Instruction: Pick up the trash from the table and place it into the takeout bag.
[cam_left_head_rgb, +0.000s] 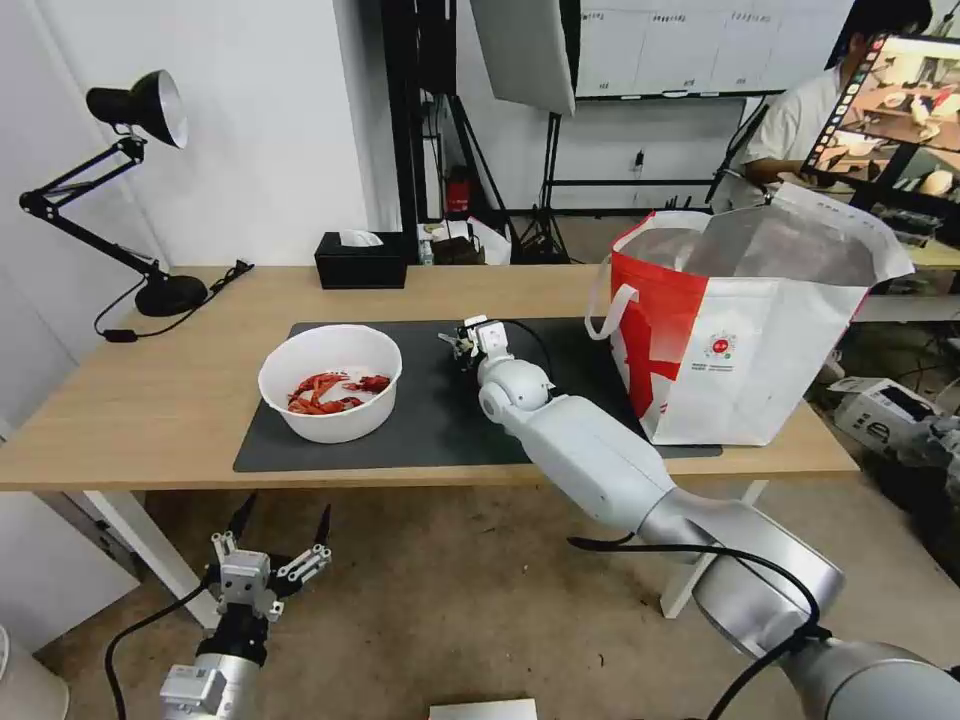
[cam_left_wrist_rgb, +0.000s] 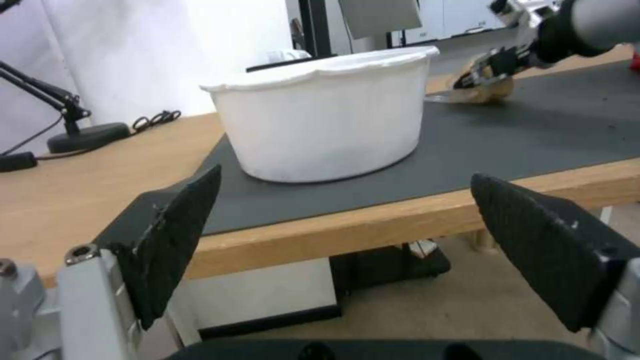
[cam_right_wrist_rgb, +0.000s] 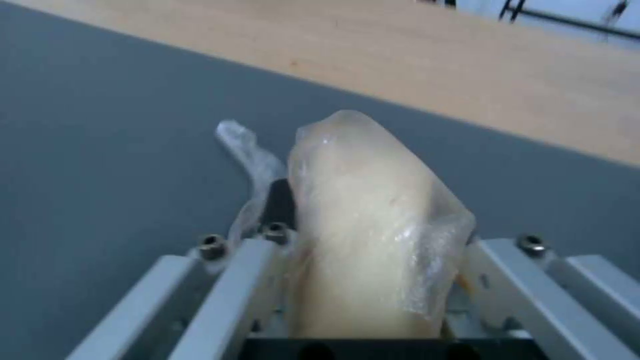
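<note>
Left gripper (cam_left_head_rgb: 281, 528): nearest to us, low before the worktop's front edge, its black fingers (cam_left_wrist_rgb: 179, 235) spread wide apart and holding nothing; in the left wrist view it faces the bowl's wall
Worktop (cam_left_head_rgb: 150, 400): light wood with white legs; a dark grey mat (cam_left_head_rgb: 440, 410) covers its middle
Bowl (cam_left_head_rgb: 330, 382): white, round, standing on the near left part of the mat; we see red crayfish shells (cam_left_head_rgb: 325, 392) inside it
Right gripper (cam_left_head_rgb: 462, 345): reached out over the middle of the mat, just right of the bowl; clamped around a beige lump (cam_right_wrist_rgb: 363, 225) wrapped in clear film; the left wrist view shows the lump (cam_left_wrist_rgb: 490, 90) low at the mat, though we cannot tell whether it touches
Takeout bag (cam_left_head_rgb: 745, 350): red and white, upright on the right end of the worktop, mouth open, silver lining showing; well right of the right gripper
Tissue box (cam_left_head_rgb: 360, 260): black, at the far edge of the worktop
Desk lamp (cam_left_head_rgb: 135, 110): black, at the far left corner
</note>
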